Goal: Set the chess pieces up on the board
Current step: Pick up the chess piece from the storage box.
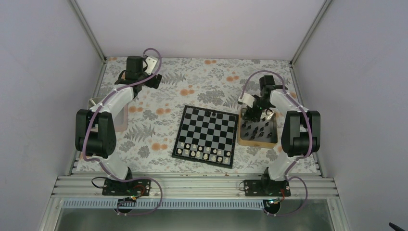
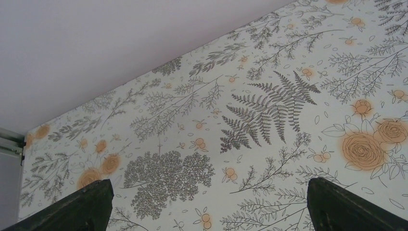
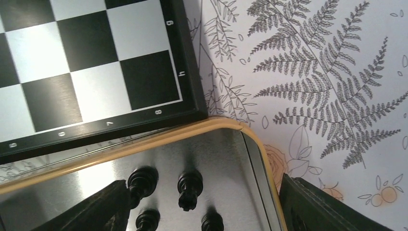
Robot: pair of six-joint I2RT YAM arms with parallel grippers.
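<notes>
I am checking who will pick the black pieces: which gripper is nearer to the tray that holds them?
Right. The right gripper hangs over the tray, above the black pieces; the left gripper is at the far left of the table, beyond the board.

The table [image 1: 202, 82] is covered with a cloth printed with ferns and orange flowers. On it the chessboard [image 1: 207, 130] lies just left of the right claw [image 1: 251, 115]. The tan-rimmed tray [image 1: 257, 143] lies directly under this claw, just beside the chessboard.
</notes>
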